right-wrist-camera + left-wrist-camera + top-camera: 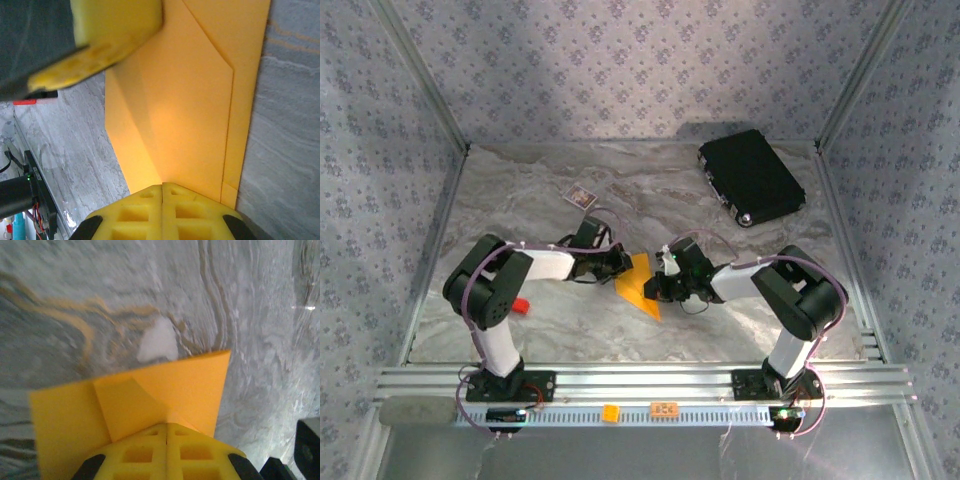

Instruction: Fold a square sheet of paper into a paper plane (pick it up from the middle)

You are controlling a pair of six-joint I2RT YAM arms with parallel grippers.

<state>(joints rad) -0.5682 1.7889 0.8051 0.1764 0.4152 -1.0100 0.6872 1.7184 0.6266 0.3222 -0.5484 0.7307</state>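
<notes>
Square sheet of paper (642, 285): left claw (166, 427) and right claw (162, 187) clamp opposite edges.

The left arm (500, 345) and right arm (785, 352) pair white tubular links with rounded black joints, and thin purplish cables loop along them. Their fingers (137, 455) are yellow plastic, moulded with square pockets.

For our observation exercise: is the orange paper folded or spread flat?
Folded. The paper shows layered flaps and crease lines; from above it looks pointed, not square.
</notes>
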